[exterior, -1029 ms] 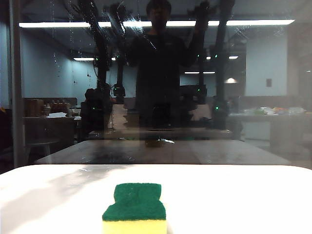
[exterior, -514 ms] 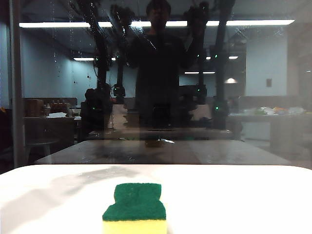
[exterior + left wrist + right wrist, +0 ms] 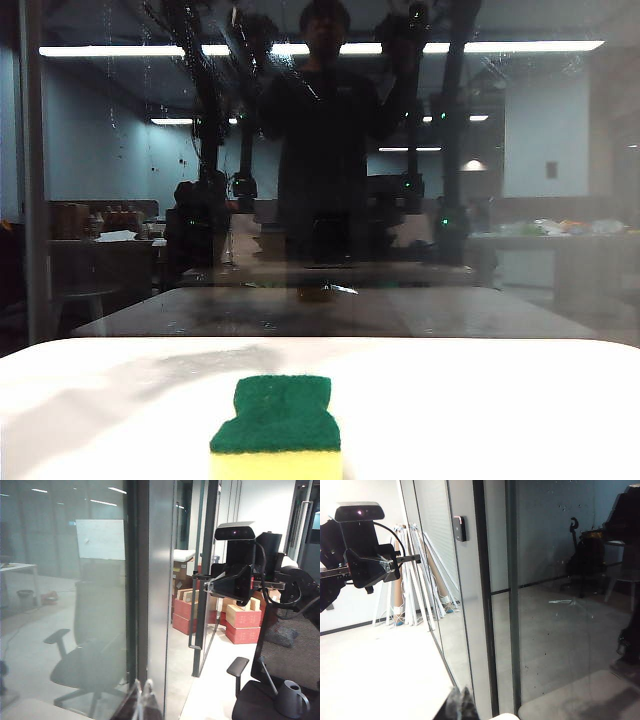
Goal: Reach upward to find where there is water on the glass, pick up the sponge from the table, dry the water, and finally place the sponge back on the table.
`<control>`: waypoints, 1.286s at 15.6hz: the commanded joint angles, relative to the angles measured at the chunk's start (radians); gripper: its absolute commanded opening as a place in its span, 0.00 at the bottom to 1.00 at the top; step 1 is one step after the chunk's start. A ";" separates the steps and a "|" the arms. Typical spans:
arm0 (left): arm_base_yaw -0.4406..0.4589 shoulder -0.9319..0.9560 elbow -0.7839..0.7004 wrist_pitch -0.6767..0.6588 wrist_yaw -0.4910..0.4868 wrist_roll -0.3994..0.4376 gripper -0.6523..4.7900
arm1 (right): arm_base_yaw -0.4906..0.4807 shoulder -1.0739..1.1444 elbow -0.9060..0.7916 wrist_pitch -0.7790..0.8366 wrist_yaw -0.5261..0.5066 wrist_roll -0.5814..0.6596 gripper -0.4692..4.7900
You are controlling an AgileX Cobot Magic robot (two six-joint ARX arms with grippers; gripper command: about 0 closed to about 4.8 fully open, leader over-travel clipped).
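One hand-sized sponge [image 3: 276, 428] of yellow foam with a dark green scouring top and waisted sides lies on the wide, smooth, bright white table [image 3: 500, 410], near the front edge of the exterior view and a little left of its middle, green side up. Nothing touches it.

Behind the table stands one large clear glass pane [image 3: 560, 150], dark and mirror-like, giving back dim images of one standing person and of black robot arms raised high (these are mirror images only; neither arm itself shows in the exterior view). On the upper part of the pane, the water [image 3: 148, 60] shows as thin whitish dotted trails running down at the upper left, with slanted smears near the top middle. One long bright light strip crosses the top of the pane as a mirrored ceiling light.

The left gripper [image 3: 141, 700] shows only as the tips of its two translucent fingers at the edge of the left wrist view; they lie pressed together with nothing between them, so it is closed and empty. It is held up in the air, its camera looking along the glass wall toward one office chair and several stacked red and tan boxes.

The right gripper [image 3: 458, 705] likewise shows only two fingertips at the edge of the right wrist view. They are fully closed; nothing is seen in them.
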State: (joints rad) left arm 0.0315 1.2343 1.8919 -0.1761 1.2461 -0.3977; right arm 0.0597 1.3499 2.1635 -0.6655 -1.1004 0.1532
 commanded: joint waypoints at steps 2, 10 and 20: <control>0.000 -0.005 0.005 0.008 -0.131 -0.003 0.11 | 0.002 -0.006 0.005 0.019 0.079 0.005 0.09; 0.001 -0.006 0.005 -0.030 -0.589 0.134 0.11 | 0.002 -0.006 0.005 0.018 0.613 0.004 0.09; 0.000 -0.006 0.005 -0.134 -1.182 0.448 0.11 | 0.002 -0.012 0.005 0.019 1.233 -0.103 0.09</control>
State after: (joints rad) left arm 0.0319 1.2327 1.8919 -0.3065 0.0669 0.0277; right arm 0.0597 1.3445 2.1635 -0.6636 0.1127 0.0700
